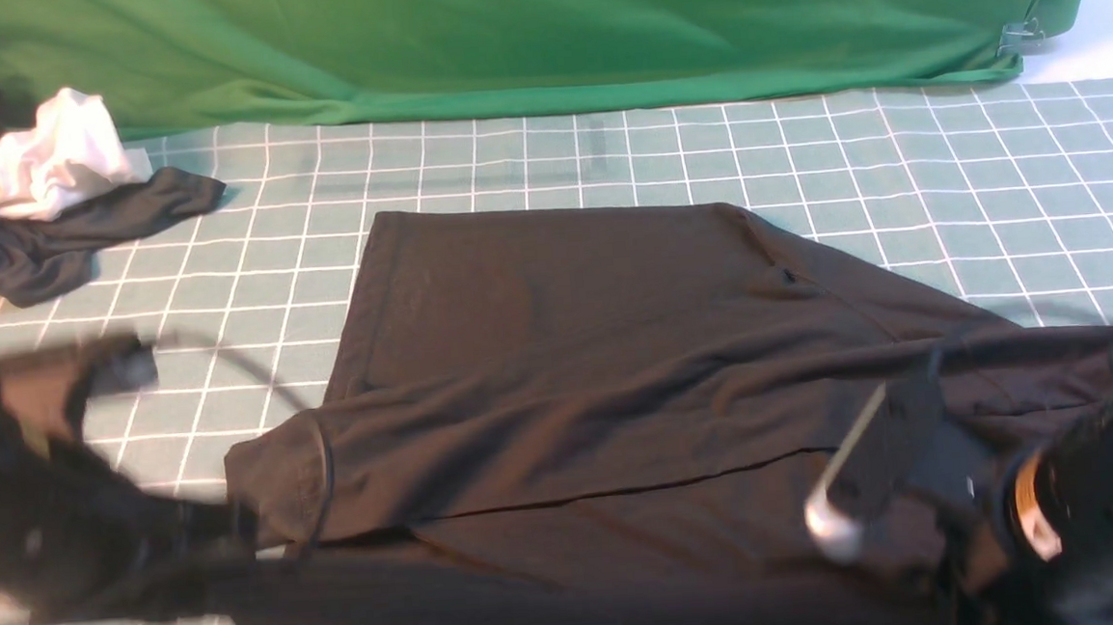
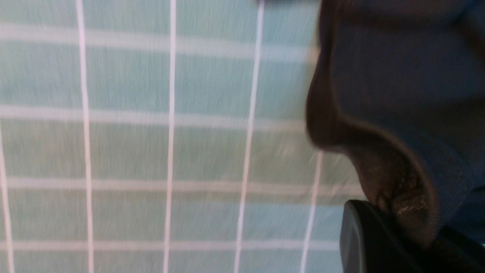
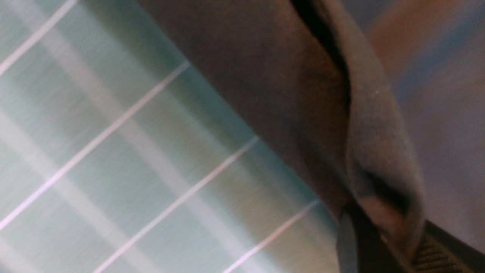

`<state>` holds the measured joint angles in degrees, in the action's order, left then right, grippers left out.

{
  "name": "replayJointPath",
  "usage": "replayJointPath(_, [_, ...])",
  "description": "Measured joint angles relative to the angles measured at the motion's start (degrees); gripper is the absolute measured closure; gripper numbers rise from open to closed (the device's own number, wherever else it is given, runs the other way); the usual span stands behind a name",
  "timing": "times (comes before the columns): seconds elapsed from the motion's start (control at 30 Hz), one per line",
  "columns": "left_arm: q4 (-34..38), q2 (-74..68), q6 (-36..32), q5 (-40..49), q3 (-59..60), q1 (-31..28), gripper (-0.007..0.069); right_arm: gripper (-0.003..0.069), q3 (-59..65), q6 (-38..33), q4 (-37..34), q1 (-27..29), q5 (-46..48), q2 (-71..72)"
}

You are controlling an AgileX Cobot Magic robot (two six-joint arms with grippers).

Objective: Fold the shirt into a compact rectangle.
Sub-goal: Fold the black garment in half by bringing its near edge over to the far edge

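Pinches the near edge of the shirt (image 1: 559,351) tight in the left gripper (image 2: 413,227) and right gripper (image 3: 382,227), one each end, to lift evenly. Leaves the rest flat on the checked mat (image 1: 605,155).

Both arms low and apart, left pincer (image 2: 409,235) and right pincer (image 3: 390,242) each clamped on the shirt (image 1: 568,350).

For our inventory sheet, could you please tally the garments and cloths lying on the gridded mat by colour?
Black: 1, shirt
Dark grey: 1, garment
White: 1, cloth
Total: 3
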<state>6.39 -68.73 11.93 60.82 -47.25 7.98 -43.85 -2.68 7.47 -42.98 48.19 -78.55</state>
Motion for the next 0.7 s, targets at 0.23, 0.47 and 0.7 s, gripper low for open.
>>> replayJointPath(0.23, [-0.6, -5.9, 2.1, -4.1, -8.4, 0.0, 0.0608, 0.0607, -7.7, 1.2, 2.7, 8.3, -2.9, -3.1])
replayJointPath(0.47, [-1.9, -16.5, 2.4, -13.6, -17.2, 0.0, 0.0608, 0.0607, -16.1, 1.1, 2.9, 16.4, -8.7, -11.5])
replayJointPath(0.7, [-6.4, -27.7, 2.4, -17.6, -26.7, 0.0, 0.0608, 0.0607, -22.6, 0.7, 3.0, 20.2, -14.7, -21.2])
